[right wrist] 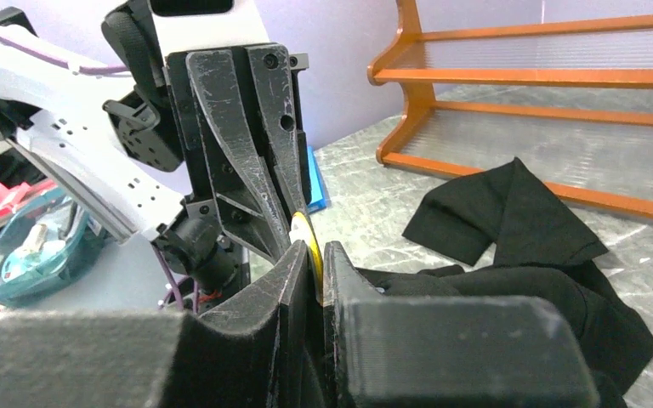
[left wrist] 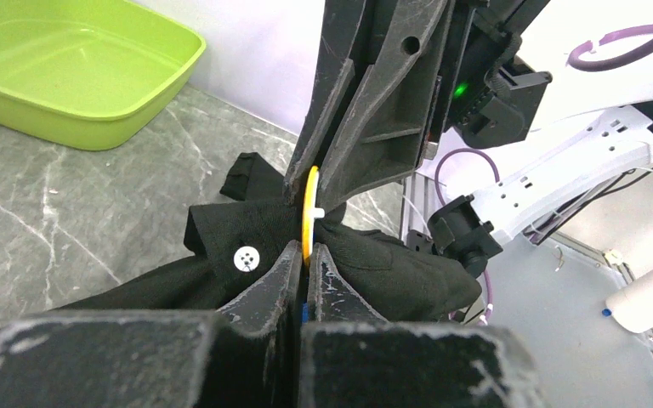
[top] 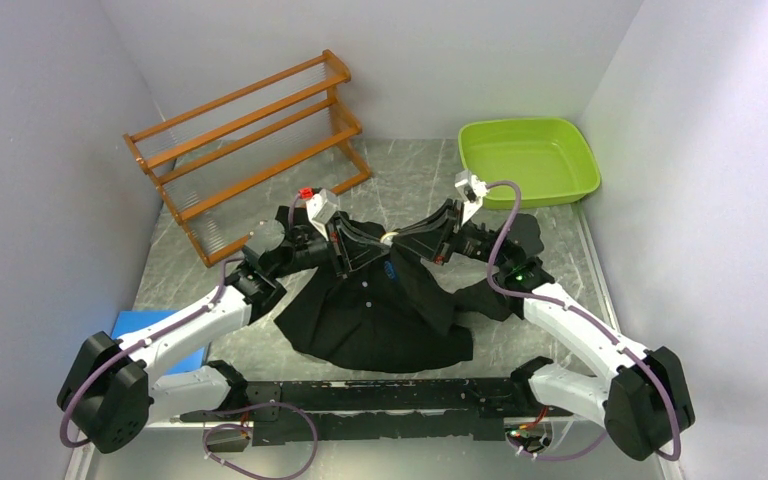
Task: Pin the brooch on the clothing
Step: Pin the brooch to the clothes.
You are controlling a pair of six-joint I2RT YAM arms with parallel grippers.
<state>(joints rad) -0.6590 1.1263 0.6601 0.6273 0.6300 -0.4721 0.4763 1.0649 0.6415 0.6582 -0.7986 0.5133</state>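
- The brooch [left wrist: 310, 212], a stiff yellow disc, is gripped by the nearly closed right pincer [right wrist: 316, 255]; the left pincer [left wrist: 306, 251] is shut just below, its hold unclear
- The shirt [top: 380, 320], likely limp, is bunched beneath both pincers; a fold beside the brooch should be pinched

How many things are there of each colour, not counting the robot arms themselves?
Black: 1, the shirt
Yellow: 1, the brooch
Green: 1, the tub
Brown: 1, the wooden rack
Blue: 1, a flat box
Total: 5
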